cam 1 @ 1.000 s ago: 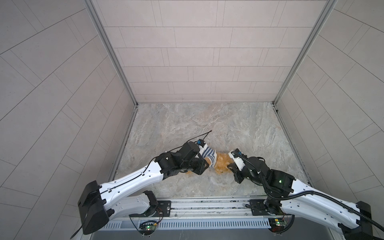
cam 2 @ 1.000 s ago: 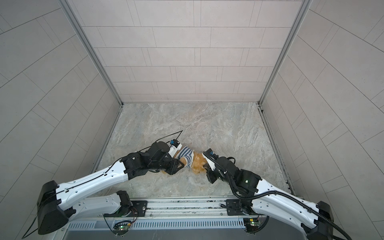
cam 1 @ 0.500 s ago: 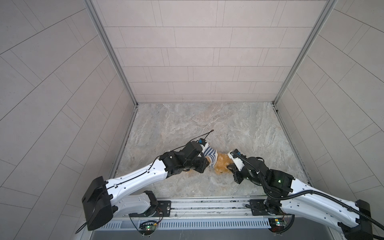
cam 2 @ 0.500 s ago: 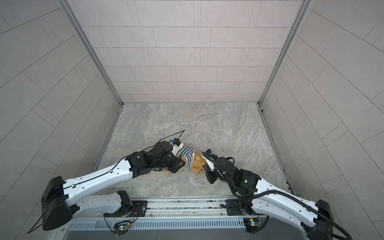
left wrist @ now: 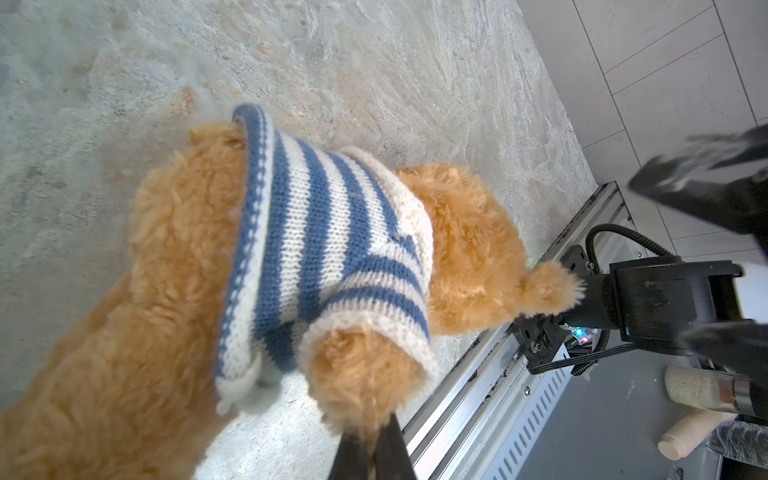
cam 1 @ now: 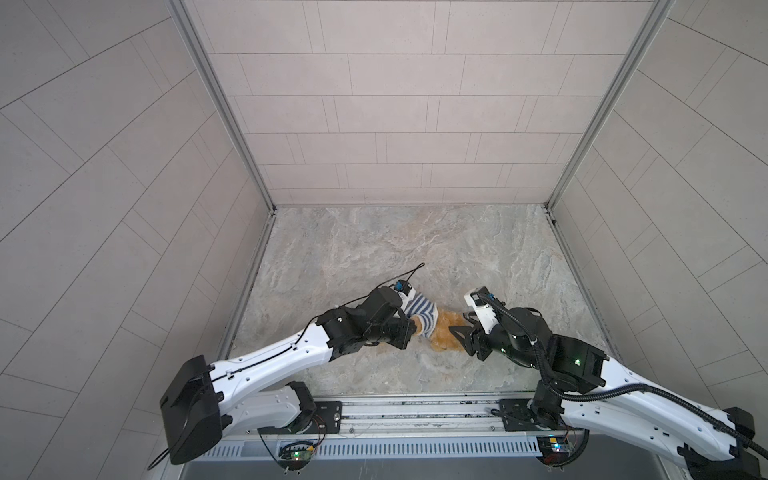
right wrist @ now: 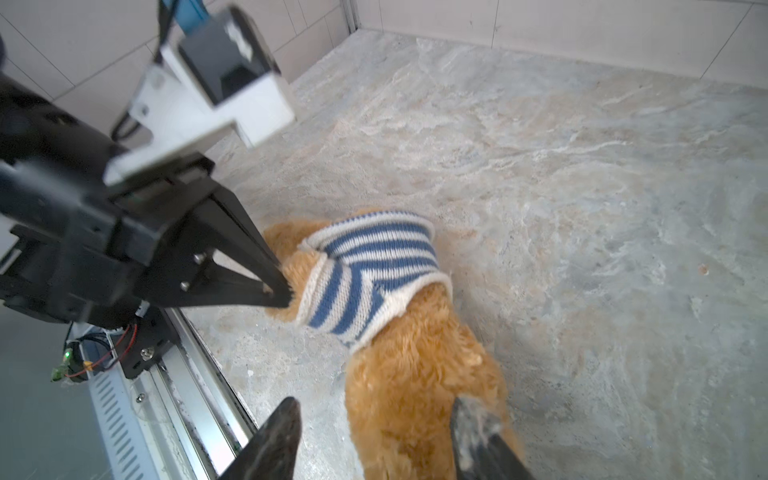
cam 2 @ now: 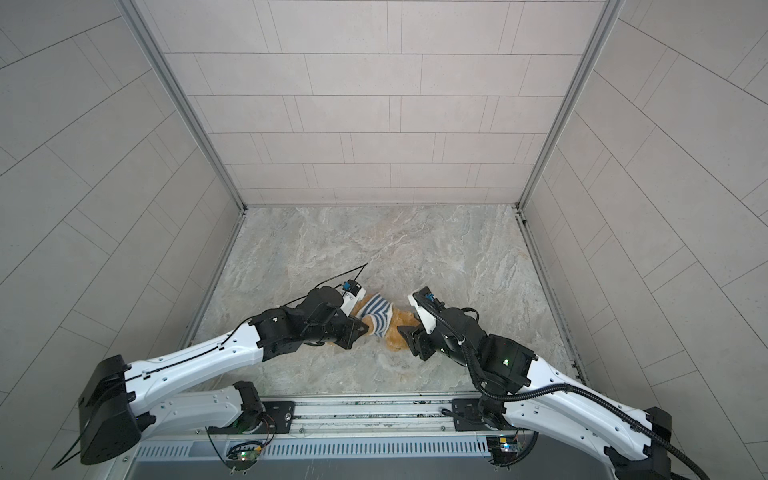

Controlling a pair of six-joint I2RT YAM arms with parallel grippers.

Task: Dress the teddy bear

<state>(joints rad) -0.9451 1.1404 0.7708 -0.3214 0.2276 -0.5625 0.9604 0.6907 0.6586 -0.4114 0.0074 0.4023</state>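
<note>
Lengthwise, the teddy bear point(cam 1: 446, 338) lies in the front half of the worktop point(cam 1: 374, 249), about midway between its left and right edges and a little back from the front edge. Its long axis runs nearly along that front edge but slanted. The end nearer the left edge sits further back, and the end nearer the right edge sits closer to the front.

A blue-and-white striped sweater point(cam 1: 420, 313) covers its middle, with golden fur showing at both ends in a top view point(cam 2: 399, 338). The sweater's wide, blue-trimmed hem faces the left edge. The sleeve joins nearer the other end, so the neck end seems to point toward the right edge. No face shows in any view, and I cannot tell whether the body rests fully on the worktop.

The left gripper point(left wrist: 371, 440) is pinched tight on the furry paw that sticks out of the sleeve, its two tips pressed together with fur between them. The right wrist view shows the same pinch from the side point(right wrist: 280, 291).

The right gripper point(right wrist: 374, 409) has its jaws spread wide and straddles the fur at the bear's right-hand end, gripping nothing. Both of its fingers point(right wrist: 473, 424) stand clear of the fur.
</note>
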